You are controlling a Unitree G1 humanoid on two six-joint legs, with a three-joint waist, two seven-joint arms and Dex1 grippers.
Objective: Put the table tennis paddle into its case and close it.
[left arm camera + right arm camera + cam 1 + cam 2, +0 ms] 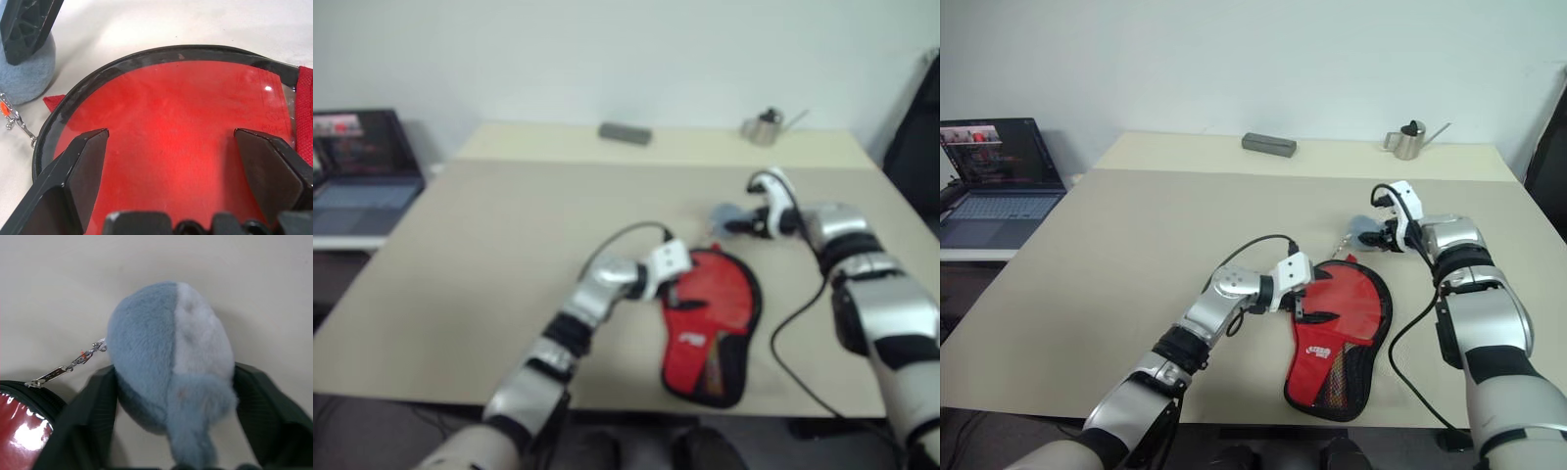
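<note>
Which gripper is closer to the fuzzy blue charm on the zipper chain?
Right. The right gripper has its fingers on either side of the blue plush charm; the left gripper is open over the case, beside the charm.

Case (1347, 313): red face w/ black edging, small white mark low on it, glossy sheen under clear film in left wrist view. Plush charm (171, 357): grey-blue fur w/ a paler whitish patch down one side; silver chain (68, 366) w/ tiny orange bit. Table (1116, 255): plain beige. Block (1268, 145) at far edge: dark grey. Can (1408, 140): silver metal, black knob. Laptop (994, 186): dark body, blue-grey keys. Fingers (80, 171): black.
</note>
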